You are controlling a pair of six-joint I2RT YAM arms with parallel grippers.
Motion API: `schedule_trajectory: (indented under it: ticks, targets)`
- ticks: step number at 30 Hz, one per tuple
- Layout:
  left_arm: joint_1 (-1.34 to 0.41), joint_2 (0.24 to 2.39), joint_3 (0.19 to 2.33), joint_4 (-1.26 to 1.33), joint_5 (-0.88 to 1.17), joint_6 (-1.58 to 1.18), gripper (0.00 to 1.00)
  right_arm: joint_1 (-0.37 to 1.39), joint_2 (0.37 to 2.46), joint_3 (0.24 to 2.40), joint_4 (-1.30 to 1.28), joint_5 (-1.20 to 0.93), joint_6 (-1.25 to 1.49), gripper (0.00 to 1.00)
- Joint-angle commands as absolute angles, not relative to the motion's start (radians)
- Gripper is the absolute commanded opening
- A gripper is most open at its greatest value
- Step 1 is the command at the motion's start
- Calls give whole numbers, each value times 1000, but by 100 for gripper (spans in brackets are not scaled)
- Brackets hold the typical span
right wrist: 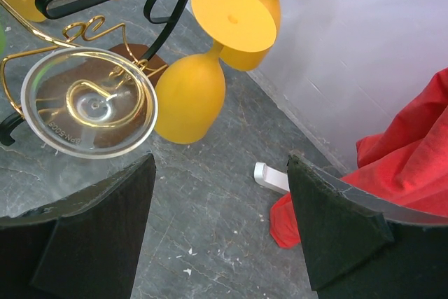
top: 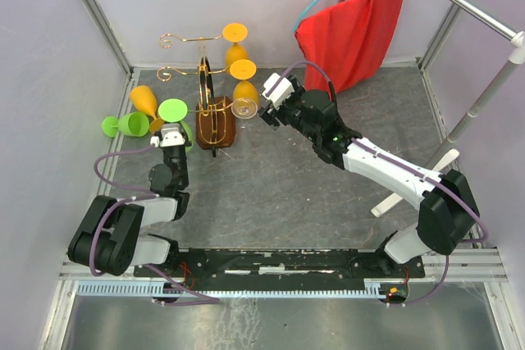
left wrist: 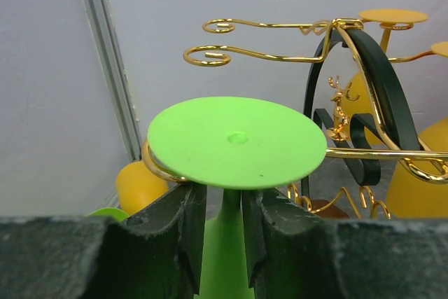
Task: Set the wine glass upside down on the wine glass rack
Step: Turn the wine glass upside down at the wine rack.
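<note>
The two dark padded fingers (left wrist: 175,236) of the left gripper (left wrist: 224,204) fill the bottom of the left wrist view. One finger stands on each side of the stem of an inverted bright green wine glass (left wrist: 238,141) of matt plastic. The jaws stand narrow about the stem, but it cannot be told whether the pads press it or stand just clear.

The flat round foot faces upward at the left side of the wine glass rack (left wrist: 280,54) (thin copper-coloured wire arms with curled ends, dark wooden base, black loop handle). It is level with a lower arm whose curl shows under the foot's left rim.

To someone standing beside the table, the right gripper (right wrist: 220,232) is spread wide and holds nothing. It is near a clear wine glass (right wrist: 89,103) and orange plastic wine glasses (right wrist: 189,96) hanging on the rack.

Hazards:
- If the foot bears on one wire only, letting go is likely to drop the glass onto the grey table (top: 279,194).
- If a pad drags on the stem during withdrawal, the glass may slide off the open curled end.

Not fully visible: the green bowl (partly hidden by the fingers) and the wires under the foot, so seating cannot be confirmed.
</note>
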State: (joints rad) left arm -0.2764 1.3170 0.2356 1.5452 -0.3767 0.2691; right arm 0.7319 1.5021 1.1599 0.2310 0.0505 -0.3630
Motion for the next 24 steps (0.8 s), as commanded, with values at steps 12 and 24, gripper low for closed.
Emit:
schedule_trajectory:
  ticks: [12,24]
  targets:
    - [-261,1207,197,1724,-488,359,35,728,1460,1148,270,35,-353,84]
    - [-261,1016,110,1591,-440,334,37,728,1462,1147,270,26,-349,84]
